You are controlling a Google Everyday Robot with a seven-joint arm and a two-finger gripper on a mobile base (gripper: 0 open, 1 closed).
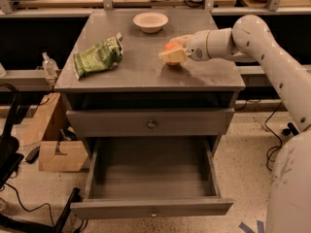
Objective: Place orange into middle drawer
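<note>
Claw (pixel 173 49): carried at the end of a white arm (pixel 252 42) that is stretched in from the right over the worktop; its two pale fingers (pixel 170 57) are closed against the orange, one on the far side and one on the near side

Orange (pixel 171 46): gripped between the claw's fingers, over the right half of the worktop; whether it is touching the surface or is raised just off it cannot be told

Worktop (pixel 146 74): the grey top of a cabinet, seen from the front and above

Middle drawer (pixel 150 178): pulled well out below the worktop, its long grey tray laid open, with a small round knob centred on its front panel; it is well apart from the orange

Upper panel (pixel 151 124): a grey knobbed front, seen slightly open above the open drawer

White bowl (pixel 150 21): set at the back of the worktop, near the orange

Green snack bag (pixel 97 57): laid flat on the left side of the worktop

Cardboard box (pixel 58 154): placed on the floor to the left of the cabinet
</note>
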